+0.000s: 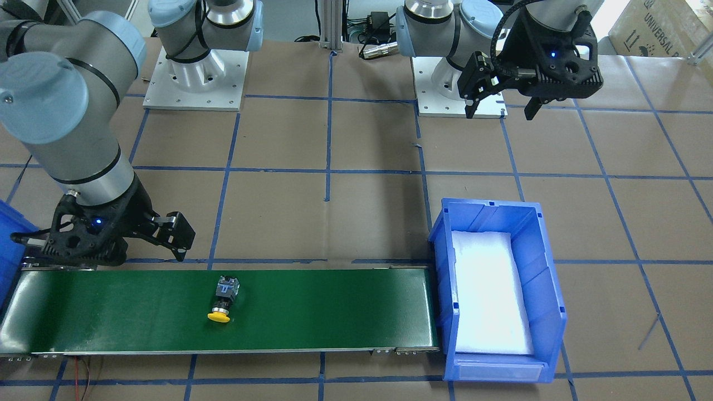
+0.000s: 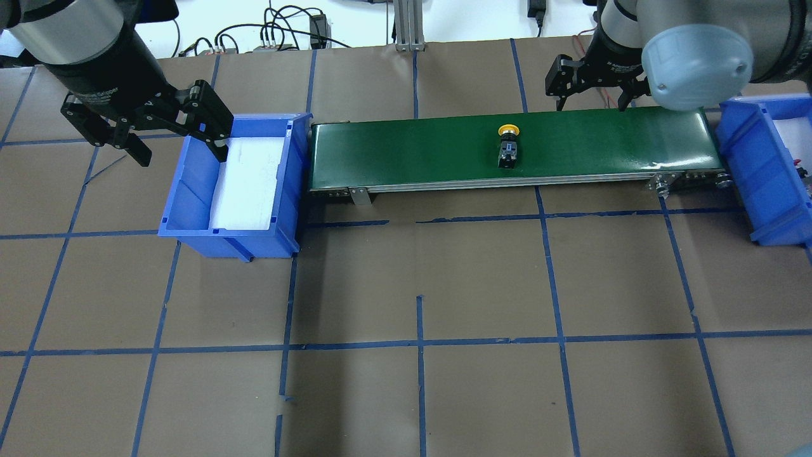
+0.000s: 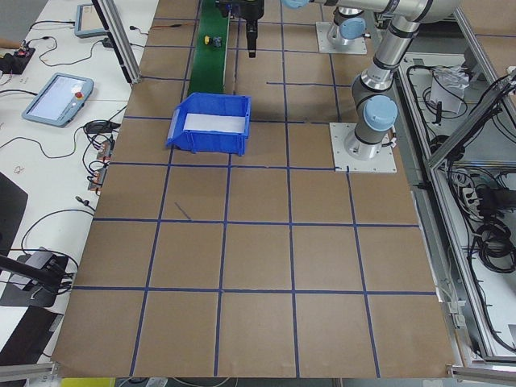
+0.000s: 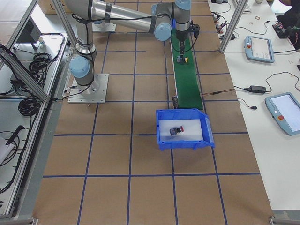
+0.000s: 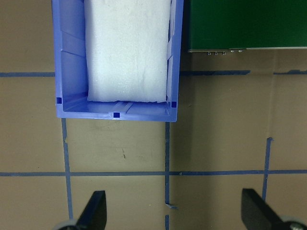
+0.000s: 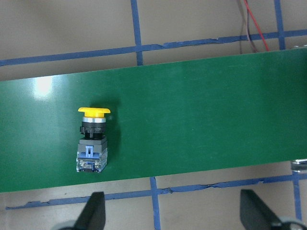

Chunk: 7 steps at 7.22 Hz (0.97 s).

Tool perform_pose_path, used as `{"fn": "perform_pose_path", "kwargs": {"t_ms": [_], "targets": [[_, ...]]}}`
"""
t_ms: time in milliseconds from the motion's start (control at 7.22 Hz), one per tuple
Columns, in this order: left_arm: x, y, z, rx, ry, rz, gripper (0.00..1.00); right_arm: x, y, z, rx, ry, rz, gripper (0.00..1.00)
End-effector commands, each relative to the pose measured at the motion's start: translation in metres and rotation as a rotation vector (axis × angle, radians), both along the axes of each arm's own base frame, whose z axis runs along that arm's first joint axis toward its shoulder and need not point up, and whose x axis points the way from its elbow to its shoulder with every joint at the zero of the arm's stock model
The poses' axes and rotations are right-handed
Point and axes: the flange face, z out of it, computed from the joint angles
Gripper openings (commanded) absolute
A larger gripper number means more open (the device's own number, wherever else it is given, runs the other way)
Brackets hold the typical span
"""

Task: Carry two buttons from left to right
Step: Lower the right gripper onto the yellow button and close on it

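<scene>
The yellow button lies on its side on the green conveyor belt, at about the belt's middle in the overhead view. The red button rests on white foam in the right blue bin. My right gripper hovers open over the belt's far edge, right of the yellow button and apart from it. My left gripper hangs open at the far end of the left blue bin, which holds only a white foam pad.
Brown paper with a blue tape grid covers the table. The two arm bases stand on the robot's side. Cables and an aluminium post lie beyond the belt. Tablets sit on a side bench.
</scene>
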Motion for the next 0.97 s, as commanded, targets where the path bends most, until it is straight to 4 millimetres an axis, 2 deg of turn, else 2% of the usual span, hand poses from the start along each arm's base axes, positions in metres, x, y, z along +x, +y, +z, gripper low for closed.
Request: {"fn": "perform_pose_path", "kwargs": {"t_ms": [0,138,554,830], "targets": [[0.000,0.000,0.000,0.002,-0.003,0.002,1.00,0.002,-0.019,-0.030,-0.015,-0.018,0.008,1.00],[0.000,0.000,0.000,0.000,0.002,0.003,1.00,0.002,-0.028,-0.054,0.006,-0.019,0.009,1.00],[0.000,0.000,-0.002,0.004,0.000,0.005,1.00,0.001,-0.041,-0.086,0.019,-0.017,0.010,1.00],[0.000,0.000,-0.001,0.003,0.000,0.006,1.00,0.001,-0.044,-0.097,0.027,-0.020,0.007,1.00]]}}
